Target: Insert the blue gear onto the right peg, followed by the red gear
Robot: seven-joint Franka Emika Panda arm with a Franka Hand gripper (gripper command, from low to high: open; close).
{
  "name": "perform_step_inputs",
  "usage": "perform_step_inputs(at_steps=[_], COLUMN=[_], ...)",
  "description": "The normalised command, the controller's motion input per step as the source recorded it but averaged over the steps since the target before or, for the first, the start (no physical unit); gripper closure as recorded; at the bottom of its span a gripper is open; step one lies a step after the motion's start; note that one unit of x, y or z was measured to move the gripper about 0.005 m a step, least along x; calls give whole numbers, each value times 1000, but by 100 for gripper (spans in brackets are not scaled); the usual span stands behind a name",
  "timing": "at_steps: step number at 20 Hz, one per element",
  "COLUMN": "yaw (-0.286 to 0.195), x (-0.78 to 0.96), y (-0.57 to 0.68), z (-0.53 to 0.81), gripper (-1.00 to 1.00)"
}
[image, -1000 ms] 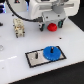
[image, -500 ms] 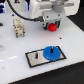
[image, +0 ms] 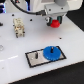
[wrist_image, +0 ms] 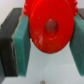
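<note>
Red toothed plastic gear [wrist_image: 48,26] with a round centre hole sits clamped between the two teal-padded fingers [wrist_image: 22,42], which are closed onto its edges. In the exterior view the gripper [image: 55,21] hangs above the white tabletop [image: 15,57], well apart from the black-framed grey rectangular plate [image: 34,60]. On that plate's right end lies the flat bright-blue toothed gear [image: 51,53]; a thin dark pin [image: 38,54] stands at the left end.

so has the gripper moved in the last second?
Yes. The gripper, shut on the red gear, has drifted toward the exterior view's right, now a little farther from the blue gear on the plate, which stayed put.
</note>
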Motion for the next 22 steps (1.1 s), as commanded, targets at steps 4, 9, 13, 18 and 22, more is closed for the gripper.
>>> perform_step_inputs(at_steps=[4,9,13,18,22], yaw=[0,0,0,0,0], x=[633,702,742,762,782], y=[-276,-353,-338,-323,-284], z=[517,431,315,188,128], gripper=[100,100,100,100,100])
